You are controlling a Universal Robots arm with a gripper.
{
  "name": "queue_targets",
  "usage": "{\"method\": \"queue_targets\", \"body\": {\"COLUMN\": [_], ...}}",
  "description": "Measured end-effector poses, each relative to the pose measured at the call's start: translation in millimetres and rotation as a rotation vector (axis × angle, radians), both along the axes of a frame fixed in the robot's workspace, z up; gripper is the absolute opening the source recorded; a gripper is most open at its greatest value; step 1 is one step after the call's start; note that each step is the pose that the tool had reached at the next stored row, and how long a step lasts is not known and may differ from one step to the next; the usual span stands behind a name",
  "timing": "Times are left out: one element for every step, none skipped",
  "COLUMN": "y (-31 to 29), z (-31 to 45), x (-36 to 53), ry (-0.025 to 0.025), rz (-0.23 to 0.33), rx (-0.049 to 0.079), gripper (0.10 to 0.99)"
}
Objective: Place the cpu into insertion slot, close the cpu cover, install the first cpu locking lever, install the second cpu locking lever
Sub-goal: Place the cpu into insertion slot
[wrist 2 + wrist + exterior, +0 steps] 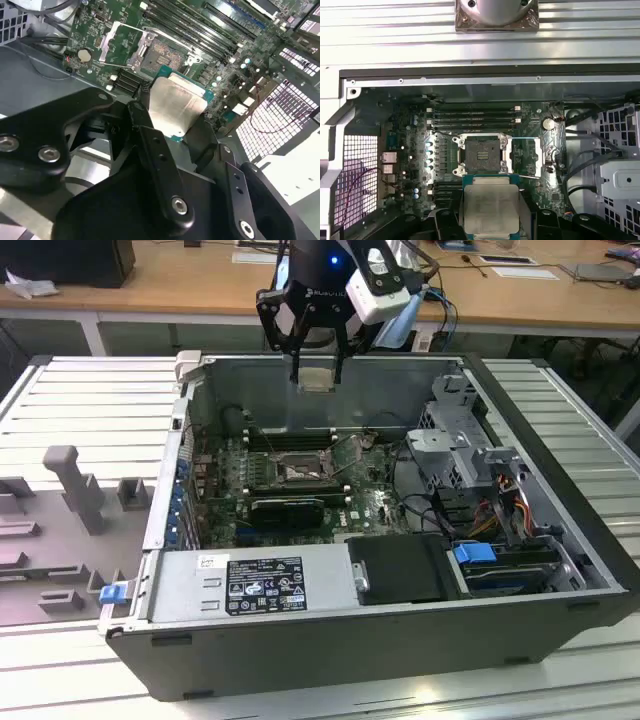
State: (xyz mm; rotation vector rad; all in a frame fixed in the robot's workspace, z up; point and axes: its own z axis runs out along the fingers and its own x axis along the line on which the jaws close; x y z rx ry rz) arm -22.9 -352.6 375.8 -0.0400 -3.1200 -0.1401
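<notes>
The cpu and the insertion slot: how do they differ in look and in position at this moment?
The cpu has a pale silver metal face, while the insertion slot has a dark centre inside a silvery rim. The cpu is gripped by the end effector and hangs clear of the green board, while the insertion slot lies flat on that board and is empty. Both have a square outline.

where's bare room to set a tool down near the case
Ribbed table on the exterior view's right of the case is bare. Grey fixtures crowd that view's left, cables the case inside. The gripper holds the cpu overhead.
</notes>
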Motion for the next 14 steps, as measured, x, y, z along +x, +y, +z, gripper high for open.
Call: {"method": "queue_targets", "body": {"y": [0.0, 0.0, 0.0, 0.0, 0.0, -0.1, -0.1, -0.2, -0.1, -0.2, -0.1, -0.1, -0.1, -0.1], "z": [0.0, -0.2, -0.4, -0.7, -1.0, -1.4, -1.7, -2.0, -2.1, -2.1, -2.3, -2.3, -2.3, -2.4], "x": [0.1, -0.2, -1.5, -1.5, -1.5, -1.5, -1.5, -1.6, -1.6, -1.6, -1.5, -1.5, -1.5, -1.5], "ry": [0.0, 0.0001, 0.0001, 0.0001, 0.0, 0.0, 0.0, 0.0004, 0.0008, 0.001, 0.0011, 0.0011, 0.0011, 0.0011], "rz": [-0.029, -0.103, -0.117, -0.117, -0.117, -0.117, -0.117, -0.117, -0.117, -0.117, -0.117, -0.118, -0.123, -0.132], "rx": [0.0, 0.0, 0.0, 0.0, 0.0, 0.0, 0.0, 0.0, 0.0, 0.0, 0.0, 0.0, 0.0, 0.0], "gripper": [0.533, 0.533, 0.533, 0.533, 0.533, 0.533, 0.533, 0.533, 0.533, 0.533, 0.533, 0.533, 0.533, 0.533]}}
